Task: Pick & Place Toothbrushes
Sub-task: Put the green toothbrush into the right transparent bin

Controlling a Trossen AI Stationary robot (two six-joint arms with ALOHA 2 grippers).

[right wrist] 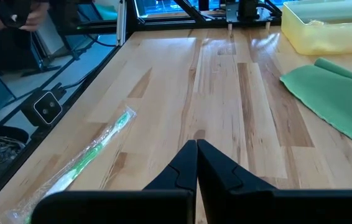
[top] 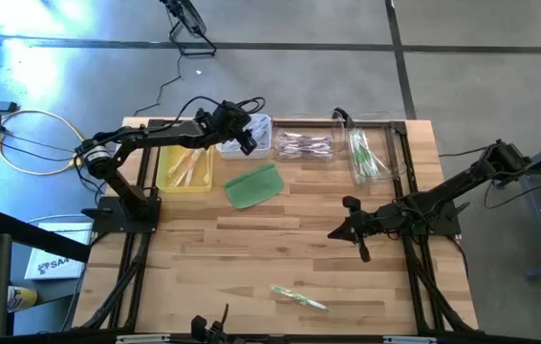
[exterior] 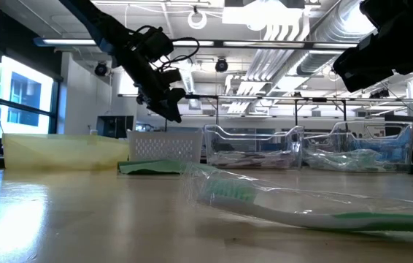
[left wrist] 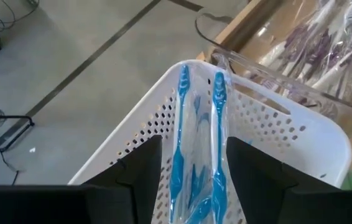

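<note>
Wood table [top: 251,248] filled most of the high view, large bare stretch across its middle and 6 o'clock half, free room there. Four bins lined the 12 o'clock edge: yellow bin [top: 184,168] at about 10 o'clock holding a few orange-pink brushes [top: 183,164], white perforated basket [top: 257,134] next, then clear tray [top: 306,145] with purple brushes [top: 307,143], then clear tray [top: 371,153] at about 1 o'clock with green brushes [top: 366,158]. Green pad [top: 253,185] lay flat just at 6 o'clock of the basket, touching no bin as far as seen.

Left arm reached over the bins; left gripper [left wrist: 191,180] hung above the basket, fingers apart, two blue brushes [left wrist: 196,143] in a clear wrapper between them, tips down toward the basket's inside. Whether the fingers touched the wrapper could not be told.

Right gripper [right wrist: 196,165] hovered over bare table at about 3 o'clock, fingers pressed together, holding nothing.

One wrapped green brush [top: 299,296] lay alone near the 6 o'clock edge, well apart from both grippers and from the bins; open wood all round it.

Writing: box on the floor at about 8 o'clock off the table [top: 46,263] carried dark letters, only "SA" readable.
</note>
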